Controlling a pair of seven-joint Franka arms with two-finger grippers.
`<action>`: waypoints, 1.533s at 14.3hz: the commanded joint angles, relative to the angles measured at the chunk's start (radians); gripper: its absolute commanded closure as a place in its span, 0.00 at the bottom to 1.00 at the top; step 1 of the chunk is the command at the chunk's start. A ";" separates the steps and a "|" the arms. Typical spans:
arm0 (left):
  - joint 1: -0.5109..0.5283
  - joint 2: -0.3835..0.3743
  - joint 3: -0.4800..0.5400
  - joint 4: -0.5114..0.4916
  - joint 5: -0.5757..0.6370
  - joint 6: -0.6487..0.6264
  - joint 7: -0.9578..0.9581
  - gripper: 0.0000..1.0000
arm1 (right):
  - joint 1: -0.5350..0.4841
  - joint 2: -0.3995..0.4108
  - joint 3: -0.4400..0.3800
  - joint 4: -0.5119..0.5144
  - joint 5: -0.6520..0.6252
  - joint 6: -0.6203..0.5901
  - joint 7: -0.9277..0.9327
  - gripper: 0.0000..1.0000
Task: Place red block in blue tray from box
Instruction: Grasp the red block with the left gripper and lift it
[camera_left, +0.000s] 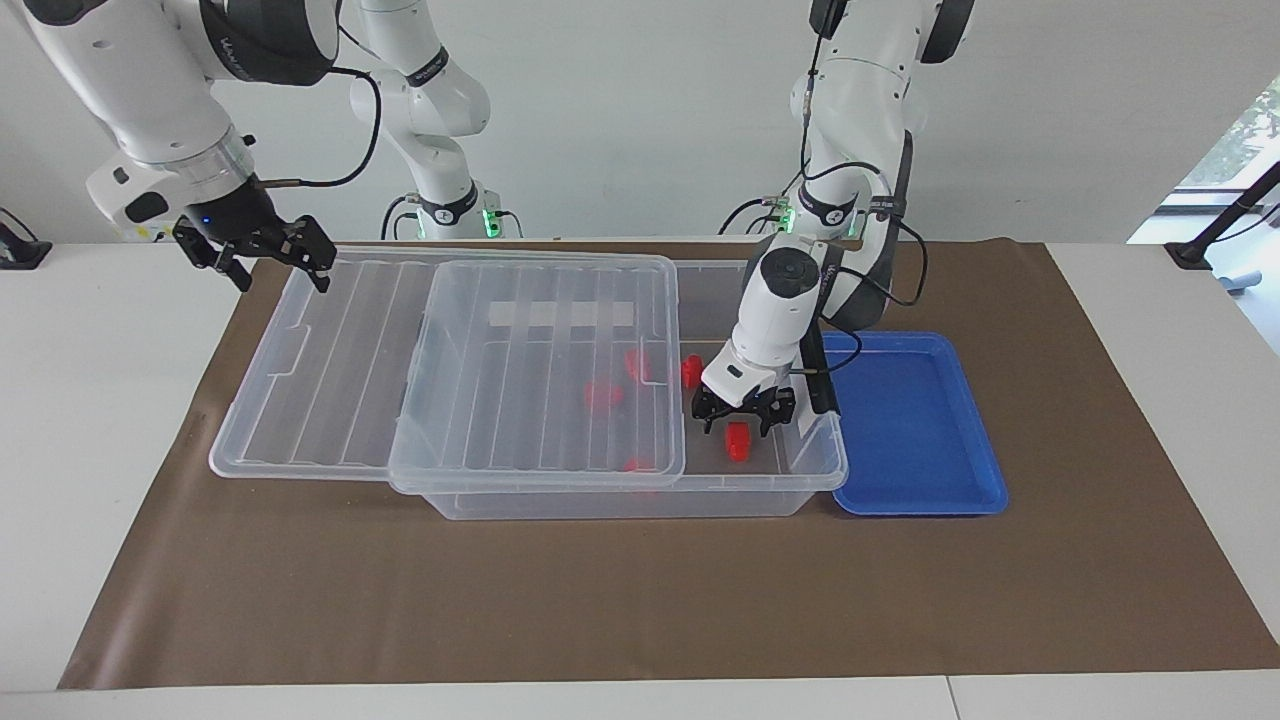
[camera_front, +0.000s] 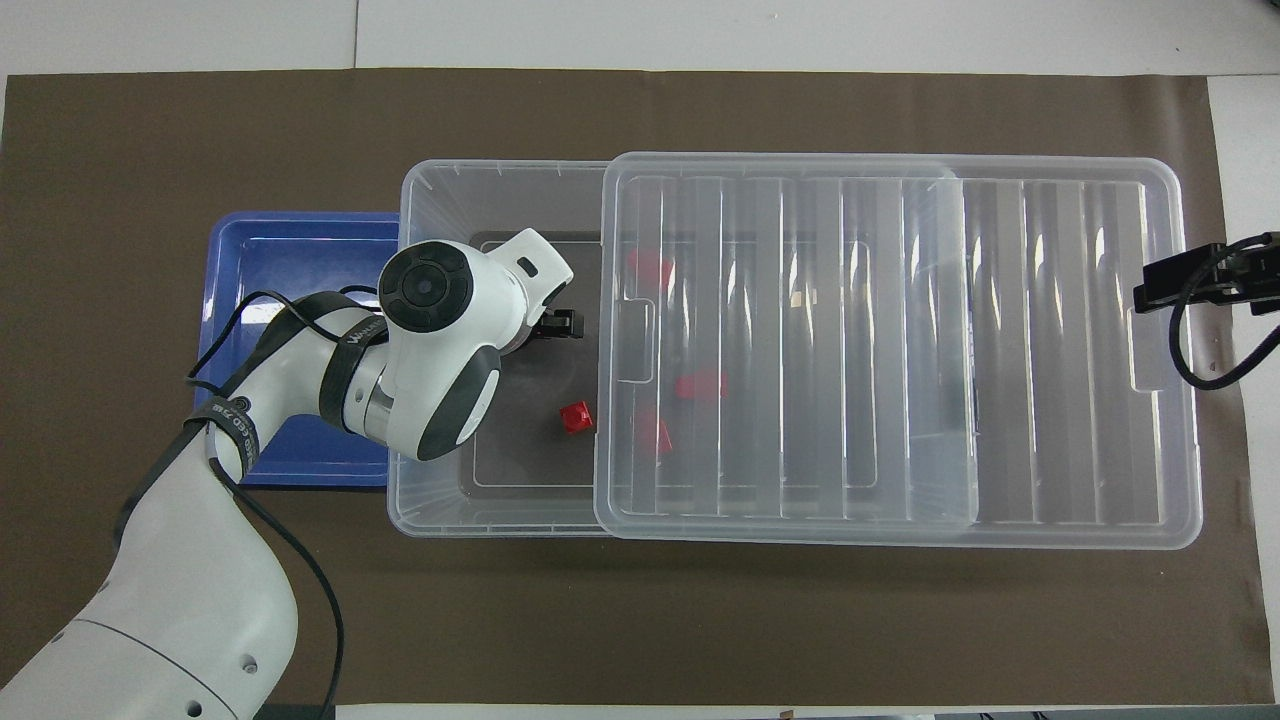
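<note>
The clear box (camera_left: 815, 470) (camera_front: 420, 200) lies across the brown mat. Its ribbed lid (camera_left: 540, 370) (camera_front: 900, 350) is slid toward the right arm's end, so the end beside the blue tray (camera_left: 920, 420) (camera_front: 290, 260) is uncovered. My left gripper (camera_left: 740, 418) is inside that uncovered end, open, right over a red block (camera_left: 738, 440). The overhead view hides that block under the wrist (camera_front: 440, 290). A second red block (camera_left: 691, 371) (camera_front: 575, 417) lies uncovered nearer the robots. Several more (camera_left: 603, 395) (camera_front: 700, 385) lie under the lid. The tray holds nothing. My right gripper (camera_left: 280, 272) (camera_front: 1200, 280) is open at the lid's overhanging end.
The brown mat (camera_left: 600, 600) (camera_front: 200, 130) covers the table's middle. A black clip handle (camera_left: 820, 380) stands at the box's end beside the tray. The lid overhangs the box toward the right arm's end.
</note>
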 joint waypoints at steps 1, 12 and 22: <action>-0.003 -0.005 0.014 -0.017 0.008 0.029 -0.049 0.89 | -0.005 -0.011 0.003 -0.018 -0.011 0.007 -0.009 0.00; -0.003 -0.138 0.016 0.013 0.014 -0.168 -0.054 1.00 | -0.005 -0.012 0.008 -0.018 -0.011 0.006 -0.004 0.00; 0.039 -0.270 0.024 0.090 0.015 -0.407 -0.042 1.00 | -0.005 -0.014 0.000 -0.018 -0.011 -0.025 -0.007 0.00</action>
